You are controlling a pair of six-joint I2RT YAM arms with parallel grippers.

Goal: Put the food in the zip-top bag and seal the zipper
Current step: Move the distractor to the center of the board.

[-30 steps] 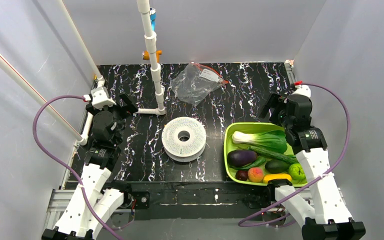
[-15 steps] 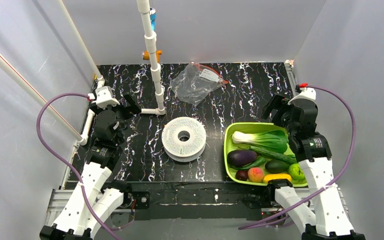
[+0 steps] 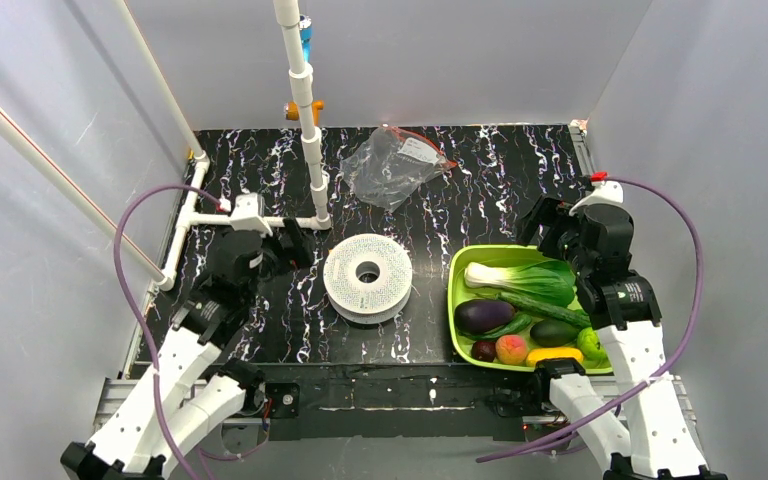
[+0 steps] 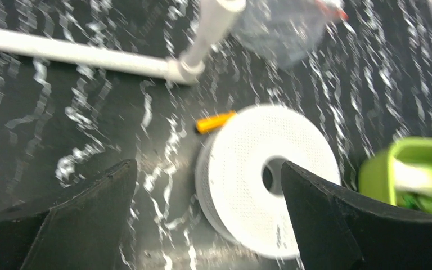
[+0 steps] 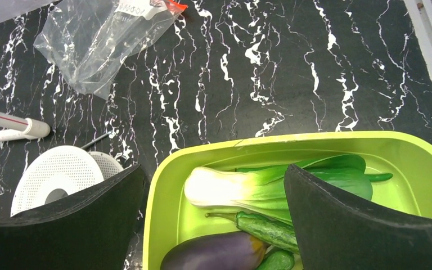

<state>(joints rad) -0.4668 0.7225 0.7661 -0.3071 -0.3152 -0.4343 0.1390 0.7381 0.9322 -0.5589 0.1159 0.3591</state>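
Note:
The zip-top bag [image 3: 390, 167] lies crumpled and empty at the back of the table, its red-orange zipper [image 3: 438, 150] on the right edge; it also shows in the right wrist view [image 5: 98, 42]. The food lies in a green tray [image 3: 455, 290]: bok choy [image 3: 520, 280], eggplant [image 3: 483, 316], cucumber [image 3: 545, 308], avocado [image 3: 554, 332], peach [image 3: 511, 348], plum [image 3: 484, 350], a yellow piece [image 3: 554, 355] and a green round one [image 3: 593, 343]. My right gripper [image 5: 214, 169] hangs open above the tray's far end, over the bok choy [image 5: 242, 188]. My left gripper [image 4: 208, 164] is open and empty, just left of the white spool.
A white ribbed spool [image 3: 367, 276] sits mid-table between the arms. A white pipe frame [image 3: 310, 150] stands upright at the back left, its foot running along the table [image 4: 90, 56]. A small orange piece [image 4: 216, 121] lies beside the spool. Grey walls enclose the table.
My left arm has swung right and forward, from the left wall towards the spool. The right arm has shifted slightly over the tray's far end. Both grippers stay open.

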